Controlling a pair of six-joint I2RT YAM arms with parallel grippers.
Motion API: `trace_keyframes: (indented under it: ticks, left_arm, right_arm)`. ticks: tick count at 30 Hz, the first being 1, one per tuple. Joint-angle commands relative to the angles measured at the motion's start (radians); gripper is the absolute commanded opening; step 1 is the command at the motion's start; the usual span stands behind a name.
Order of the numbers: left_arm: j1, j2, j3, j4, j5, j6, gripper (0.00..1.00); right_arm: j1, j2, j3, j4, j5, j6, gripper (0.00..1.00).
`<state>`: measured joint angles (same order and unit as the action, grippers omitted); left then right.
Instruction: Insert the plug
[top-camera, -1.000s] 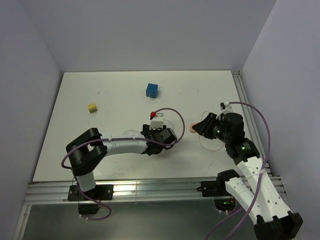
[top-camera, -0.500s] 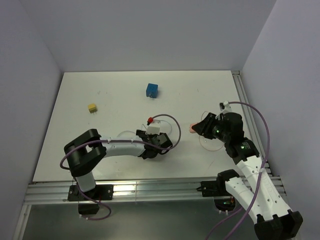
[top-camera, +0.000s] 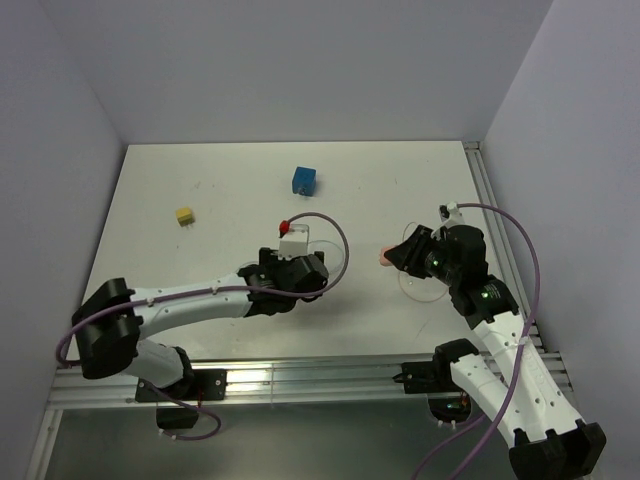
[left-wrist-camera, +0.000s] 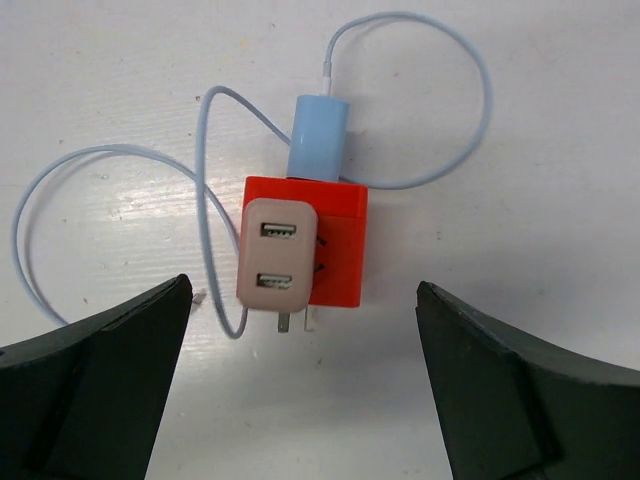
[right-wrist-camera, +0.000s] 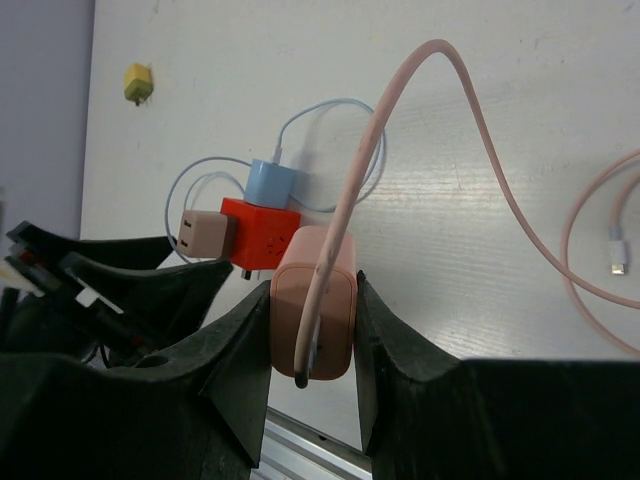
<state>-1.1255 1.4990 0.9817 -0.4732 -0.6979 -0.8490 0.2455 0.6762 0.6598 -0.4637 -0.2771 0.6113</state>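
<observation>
Your left gripper (left-wrist-camera: 304, 288) hung spread wide above the red plastic socket cube (left-wrist-camera: 340, 250) and the beige two-port charger (left-wrist-camera: 275, 250) touching it. Your right gripper (right-wrist-camera: 311, 283) was clamped on the pink rectangular plug (right-wrist-camera: 312, 310).

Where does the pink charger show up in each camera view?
Top external: pink charger right of centre, at the right claw's tip.
Left wrist: not in it.
Right wrist: lower centre, gripped by that claw.
Shared landmark: yellow block, far left in top external, top left in right wrist.
</observation>
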Motion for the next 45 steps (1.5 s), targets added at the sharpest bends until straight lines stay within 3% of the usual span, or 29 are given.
trace_keyframes:
  ticks: [1, 8, 12, 16, 20, 28, 45]
  left_arm:
    - [-0.005, -0.132, -0.037, 0.065, 0.015, 0.031, 0.99]
    - [-0.002, -0.341, -0.115, 0.055, 0.038, 0.013, 1.00]
    - [-0.002, -0.417, -0.210, 0.060, 0.086, -0.025, 0.95]
    - [-0.002, -0.500, -0.357, 0.234, 0.191, 0.022, 0.91]
    - [-0.002, -0.552, -0.472, 0.387, 0.184, 0.042, 0.93]
    - [-0.002, -0.404, -0.427, 0.421, 0.123, 0.079, 1.00]
    - [-0.002, -0.186, -0.351, 0.505, 0.046, 0.114, 0.93]
  right_arm:
    - [0.006, -0.013, -0.009, 0.031, 0.010, -0.015, 0.00]
    - [0.006, -0.021, -0.014, 0.034, 0.016, -0.016, 0.00]
    - [0.006, -0.017, -0.035, 0.057, 0.007, -0.010, 0.00]
    - [0.008, 0.002, -0.049, 0.080, -0.007, -0.002, 0.00]
    - [0.008, -0.003, -0.052, 0.077, 0.001, -0.013, 0.00]
    - [0.008, 0.006, -0.063, 0.088, 0.000, -0.013, 0.00]
    - [0.008, 0.010, -0.069, 0.091, -0.004, -0.022, 0.00]
